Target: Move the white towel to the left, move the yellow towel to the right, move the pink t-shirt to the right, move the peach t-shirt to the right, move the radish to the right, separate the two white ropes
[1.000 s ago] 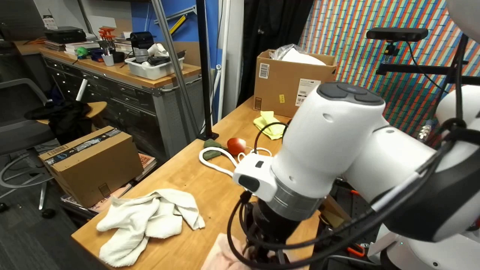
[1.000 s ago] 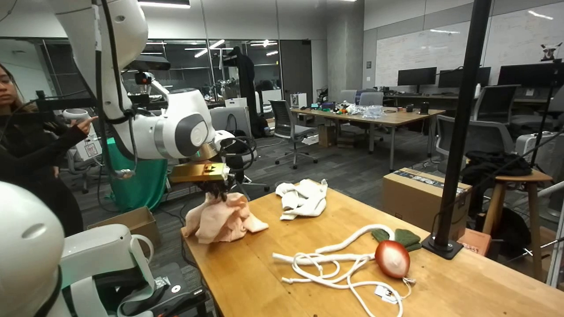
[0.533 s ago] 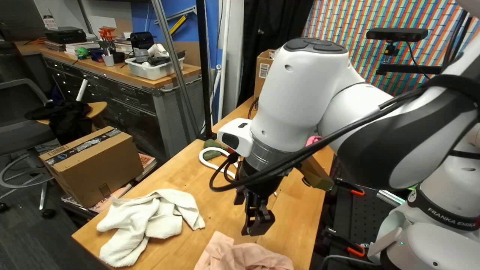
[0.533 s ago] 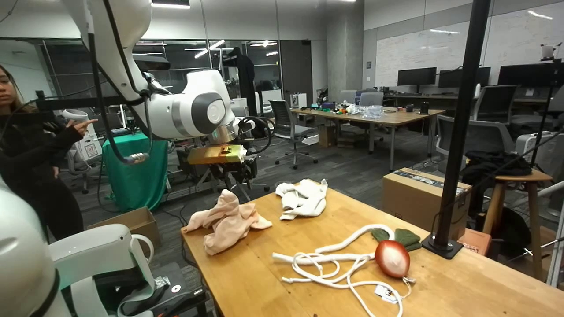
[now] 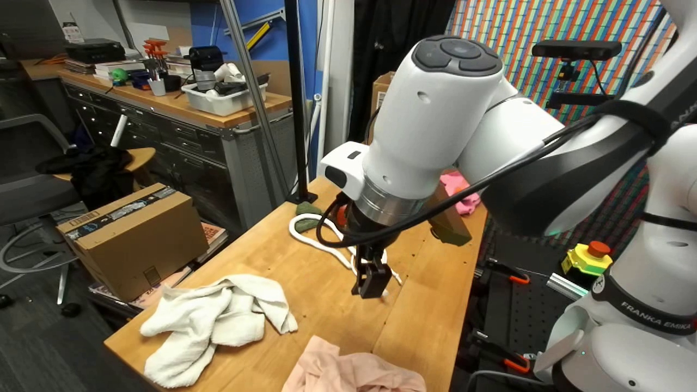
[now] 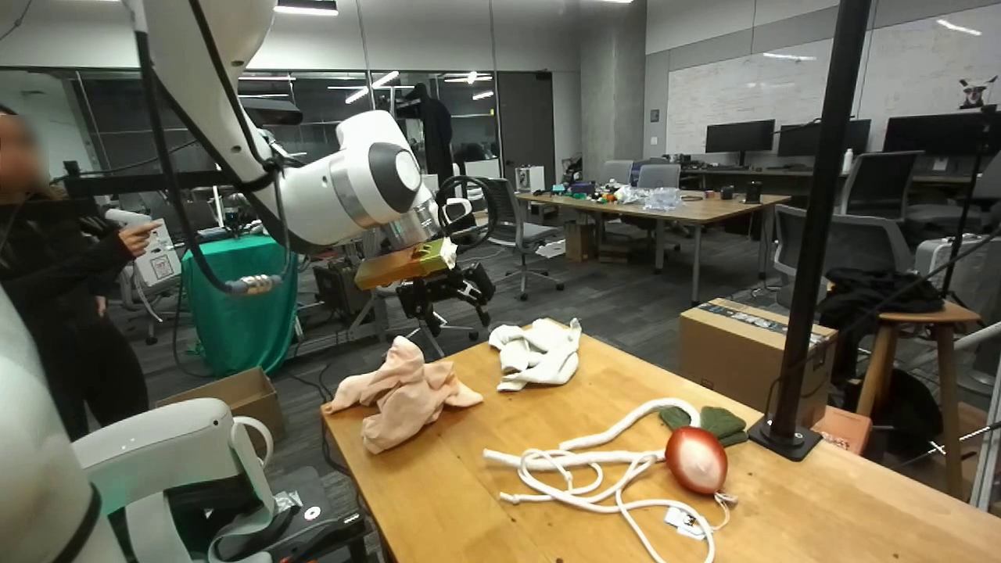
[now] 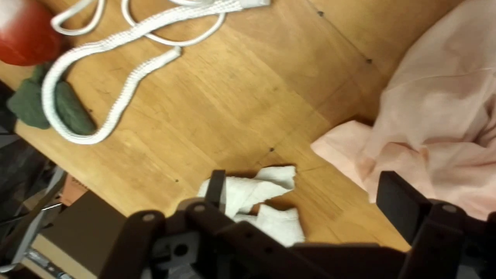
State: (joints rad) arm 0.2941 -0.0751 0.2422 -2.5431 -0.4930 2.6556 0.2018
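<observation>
My gripper [image 7: 304, 190] hangs above the table, its fingers wide apart with only air between them. The peach t-shirt [image 6: 407, 395] lies crumpled below it at a table corner. Near it the white towel [image 5: 223, 321] is bunched on the wood. Beyond the wrist, the pink t-shirt [image 5: 464, 201] shows partly behind the arm. A thick white rope [image 7: 48, 93] curves into a loop, and a thinner white rope [image 7: 207, 34] crosses it. Beside the ropes rests the red and white radish [image 6: 696, 461]. The yellow towel is hidden.
Dark green leaf-like pieces [image 6: 723, 422] lie by the radish, close to a black pole [image 6: 813, 234] at the table edge. A cardboard box [image 5: 381, 90] is partly behind the arm. A person [image 6: 59, 289] stands beyond the robot.
The gripper was down at the peach t-shirt; it has let go, opened and risen away from it. The shirt has slumped onto the table. The pink t-shirt has come into view.
</observation>
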